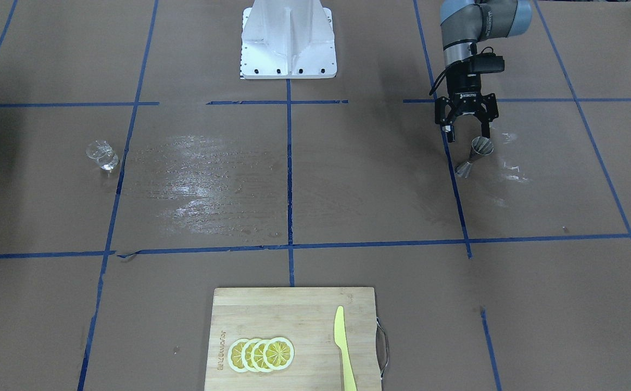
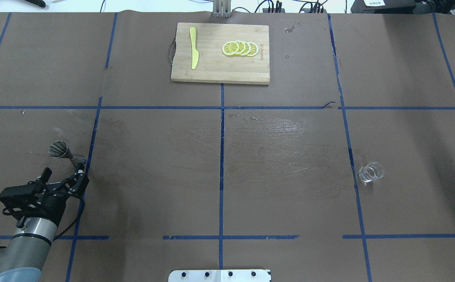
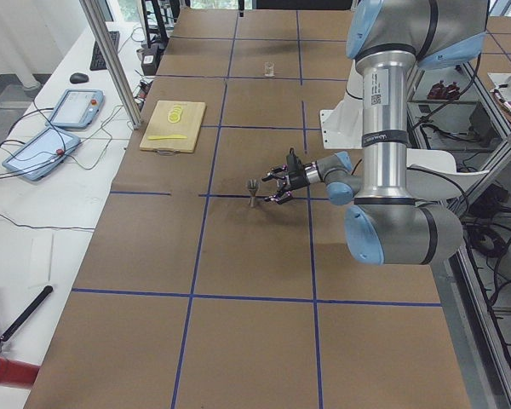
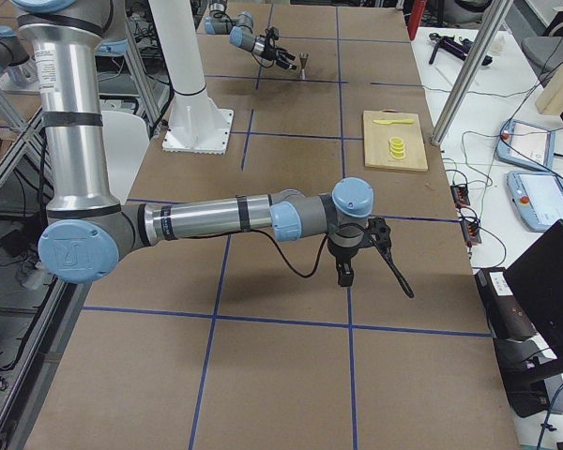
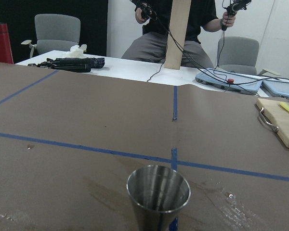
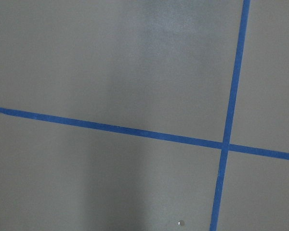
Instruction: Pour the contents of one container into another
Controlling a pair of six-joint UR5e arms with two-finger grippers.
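Left gripper (image 1: 466,133) spread wide, grasping nothing; metal jigger (image 1: 475,155) stands upright on the table (image 1: 359,184) just ahead of its fingertips, beside a blue tape line (image 1: 455,187). Clear glass cup (image 1: 102,155) sits upright well apart, on the robot's right side. Right gripper (image 4: 343,270) hangs low over the table, seen only from the side; whether clenched or released, cannot tell.

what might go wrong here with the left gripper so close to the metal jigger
The hourglass-shaped silver metal jigger stands on a small foot just ahead of the open left gripper; an off-centre approach could likely tip it. The small clear glass cup sits far across the table, beyond a wet-looking patch, so carrying it over may spill.
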